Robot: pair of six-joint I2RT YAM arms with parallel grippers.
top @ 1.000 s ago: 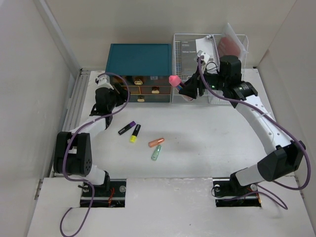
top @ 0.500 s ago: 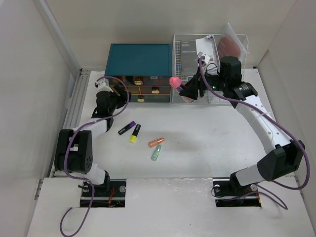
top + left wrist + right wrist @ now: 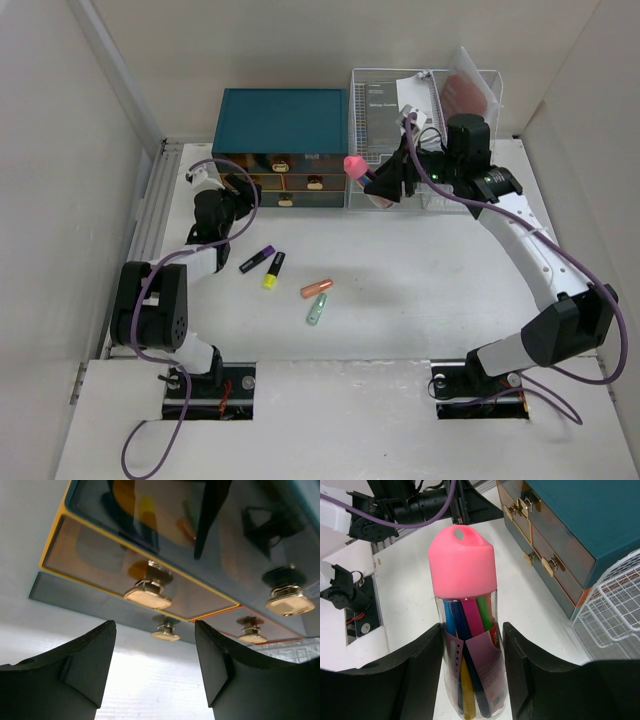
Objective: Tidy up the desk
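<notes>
The white desk (image 3: pixel 430 290) holds a teal drawer chest (image 3: pixel 282 120) at the back. My right gripper (image 3: pixel 385 186) is shut on a clear pen jar with a pink cap (image 3: pixel 468 645), held above the desk by the chest's right end and the wire rack; its cap shows in the top view (image 3: pixel 354 164). My left gripper (image 3: pixel 236 192) is open and empty, just in front of the chest's left drawers; their brass knobs (image 3: pixel 148 592) fill the left wrist view. Several highlighters lie loose: purple (image 3: pixel 257 260), yellow (image 3: pixel 273 269), orange (image 3: pixel 316 288), green (image 3: pixel 316 309).
A white wire rack (image 3: pixel 425 110) with papers and a red item stands at the back right, next to the chest. Pale walls (image 3: pixel 60 200) close in left, right and back. Two cut-out slots (image 3: pixel 208 392) hold the arm bases at the front edge.
My left gripper has barely moved. My right gripper with the jar has barely moved.
</notes>
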